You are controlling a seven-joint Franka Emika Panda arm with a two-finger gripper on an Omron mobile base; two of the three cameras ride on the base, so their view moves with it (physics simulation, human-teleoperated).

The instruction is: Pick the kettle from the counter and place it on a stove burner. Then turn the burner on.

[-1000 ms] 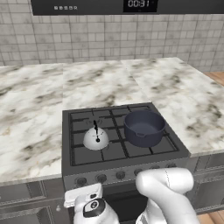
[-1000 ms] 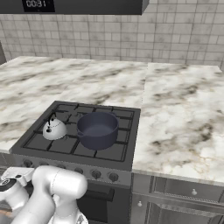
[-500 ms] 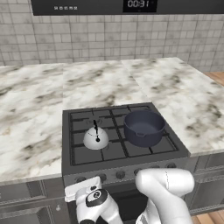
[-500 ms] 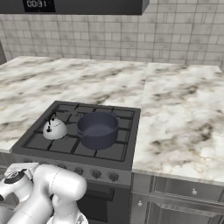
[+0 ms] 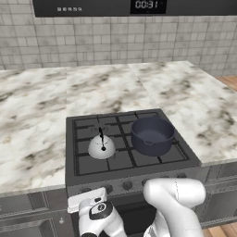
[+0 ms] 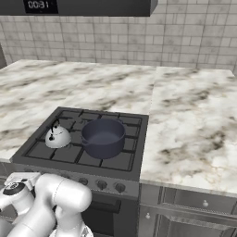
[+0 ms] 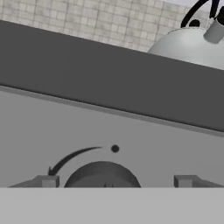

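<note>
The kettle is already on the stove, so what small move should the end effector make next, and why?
Probably ease straight forward and close on the knob. The kettle already sits on a front burner beside the pot, and in the hand view the knob lies centred between the two fingertips of the end effector, which stand apart.

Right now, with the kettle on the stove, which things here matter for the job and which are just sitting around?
Part of the job:
- kettle, standing on a front stove burner
- burner knob between the fingertips of the gripper

Just lying about:
- dark blue pot on the neighbouring burner
- marble counter
- clock display above
</note>
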